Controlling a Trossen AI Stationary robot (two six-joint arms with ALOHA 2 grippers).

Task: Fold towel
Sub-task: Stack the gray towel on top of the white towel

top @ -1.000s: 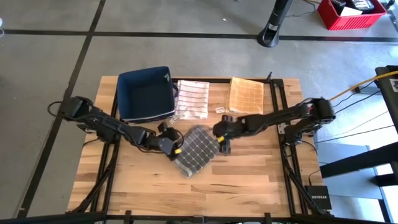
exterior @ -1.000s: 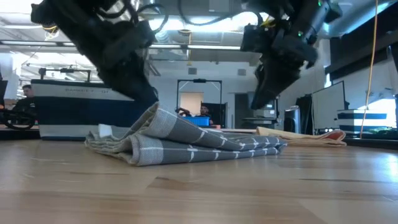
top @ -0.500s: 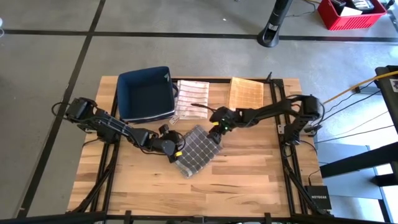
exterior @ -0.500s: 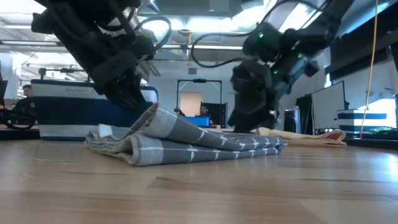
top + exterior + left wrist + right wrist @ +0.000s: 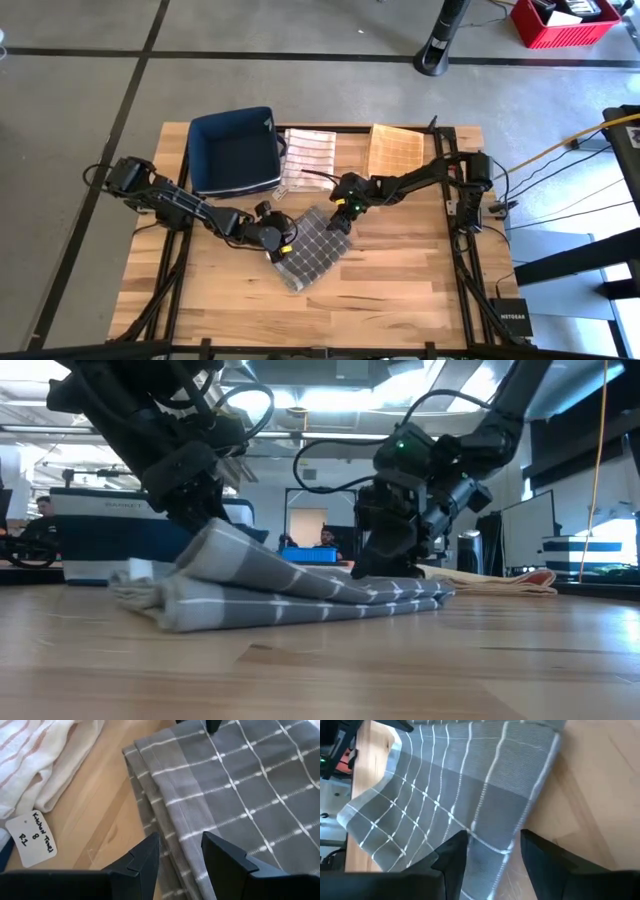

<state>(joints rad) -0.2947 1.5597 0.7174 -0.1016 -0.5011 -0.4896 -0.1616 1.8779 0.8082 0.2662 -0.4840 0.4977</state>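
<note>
So, L to R: dark blue fabric bin (image 5: 234, 152) at table's back-left; L gripper (image 5: 277, 243) w/ fingers apart over near-left edge of folded grey towel w/ white grid lines (image 5: 312, 247), mid wooden table (image 5: 400, 290). R gripper (image 5: 340, 219), also parted, straddles towel's far corner. Tan checked cloth (image 5: 394, 152) back-right.
</note>
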